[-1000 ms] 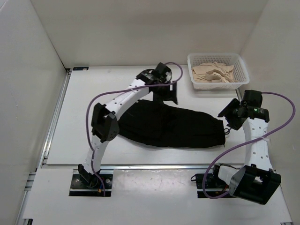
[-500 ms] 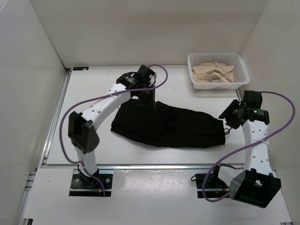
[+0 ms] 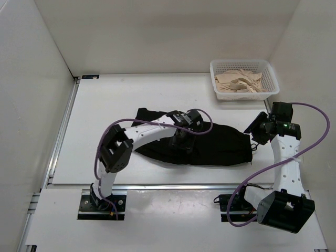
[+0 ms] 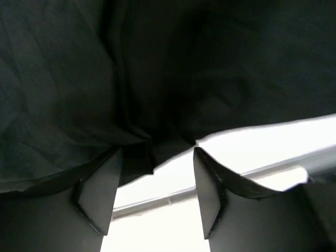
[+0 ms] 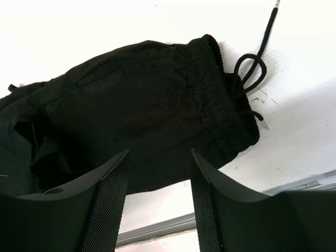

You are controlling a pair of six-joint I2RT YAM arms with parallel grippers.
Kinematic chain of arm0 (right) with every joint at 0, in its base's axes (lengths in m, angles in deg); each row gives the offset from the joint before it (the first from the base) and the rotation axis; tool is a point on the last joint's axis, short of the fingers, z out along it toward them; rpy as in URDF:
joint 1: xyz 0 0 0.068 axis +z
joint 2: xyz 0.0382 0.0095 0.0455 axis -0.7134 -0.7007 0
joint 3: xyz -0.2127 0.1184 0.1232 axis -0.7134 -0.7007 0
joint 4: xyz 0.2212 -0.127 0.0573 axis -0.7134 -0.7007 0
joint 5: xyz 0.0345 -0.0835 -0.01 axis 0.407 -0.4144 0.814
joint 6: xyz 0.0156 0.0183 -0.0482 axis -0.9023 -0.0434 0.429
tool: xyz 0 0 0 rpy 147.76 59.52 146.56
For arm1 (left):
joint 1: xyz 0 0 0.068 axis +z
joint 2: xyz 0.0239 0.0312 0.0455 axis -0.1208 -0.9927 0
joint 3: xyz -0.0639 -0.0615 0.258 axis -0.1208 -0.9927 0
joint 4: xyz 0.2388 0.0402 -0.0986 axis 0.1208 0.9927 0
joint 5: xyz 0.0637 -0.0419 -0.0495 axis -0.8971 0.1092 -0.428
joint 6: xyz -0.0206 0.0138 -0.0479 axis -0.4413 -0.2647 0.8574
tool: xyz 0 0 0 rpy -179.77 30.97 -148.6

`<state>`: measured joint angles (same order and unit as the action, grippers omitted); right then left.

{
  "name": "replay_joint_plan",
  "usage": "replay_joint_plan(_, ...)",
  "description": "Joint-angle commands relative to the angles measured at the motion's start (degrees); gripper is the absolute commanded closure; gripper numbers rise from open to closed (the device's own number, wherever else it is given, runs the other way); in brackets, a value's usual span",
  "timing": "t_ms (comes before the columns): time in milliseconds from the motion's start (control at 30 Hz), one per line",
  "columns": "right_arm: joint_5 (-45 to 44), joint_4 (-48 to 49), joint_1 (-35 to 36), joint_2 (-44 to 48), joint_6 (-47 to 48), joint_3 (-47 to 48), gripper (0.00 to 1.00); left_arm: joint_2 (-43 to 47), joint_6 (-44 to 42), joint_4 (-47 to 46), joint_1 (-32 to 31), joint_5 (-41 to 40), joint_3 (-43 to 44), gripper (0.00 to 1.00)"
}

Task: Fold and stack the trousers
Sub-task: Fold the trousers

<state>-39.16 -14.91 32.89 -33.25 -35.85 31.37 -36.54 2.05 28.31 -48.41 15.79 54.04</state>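
Black soft fabric, one pair: the trousers (image 3: 220, 144). We record them lying along the white surface (image 3: 105, 105), spread beneath the left tool (image 3: 181, 143) and ending just short of the right tool (image 3: 254, 135), with the elastic waistband (image 5: 226, 94) at that end.

Entry, left tool: it hangs over the middle of the trousers. From its own camera we see its fingers (image 4: 97, 199) standing apart. A puckered bit of the cloth's edge sits at the gap between the tips, with no pinch that we can see, and creases run into that spot. A second ago we had this tool at the far edge with no cloth in it. Half a second ago it was still on the far side, further left. It has since swung in to the middle, and the trousers' far-left corner now lies flat, well off to the tool's far left.

Entry, right tool: fingers apart, nothing between them. Ahead of it and below lies the waistband, with the black drawstring (image 5: 252, 68) looped on the surface to its right. We find it where it was a second ago.

Also present: a white mesh basket (image 3: 245, 96) beyond the right tool, holding beige garments (image 3: 239, 83), unchanged.
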Motion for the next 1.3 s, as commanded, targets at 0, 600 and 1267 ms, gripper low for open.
replay_joint_plan(0,0.73,0.56,0.23,0.61,1.23,0.76,0.45,-0.07,3.67,5.03,-0.8,-9.92,4.38,0.38)
replay_joint_plan(600,0.12,0.56,0.76,0.08,1.23,0.77,0.45,11.62,1.13,5.33,-1.86,-4.49,-0.62,0.9)
replay_joint_plan(1267,7.31,3.01,4.86,1.31,2.63,1.82,0.88,21.87,-7.48,10.61,18.15,-2.76,-1.54,0.46)
